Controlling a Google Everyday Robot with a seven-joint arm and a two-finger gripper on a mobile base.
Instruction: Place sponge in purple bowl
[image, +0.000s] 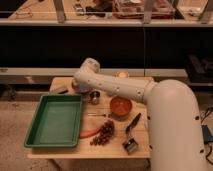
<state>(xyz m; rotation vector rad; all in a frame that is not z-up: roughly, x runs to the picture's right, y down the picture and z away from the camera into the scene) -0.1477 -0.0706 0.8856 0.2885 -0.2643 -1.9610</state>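
I cannot see the sponge or the purple bowl; they may be hidden behind my arm. My white arm reaches from the lower right across the table to its back left. My gripper (76, 86) is at the end of the arm, below the round wrist joint (90, 67). It hangs over the back left of the table, just behind the green tray (56, 120), and the arm mostly covers it. An elongated dark grey block (61, 90) lies just left of the gripper.
On the wooden table (60, 150) are an orange-red bowl (121, 106), a small metal cup (95, 96), dark grapes (103, 133), an orange carrot-like piece (89, 133), a dark brush (134, 122), a small metal object (130, 145) and a small orange thing (121, 75) at the back.
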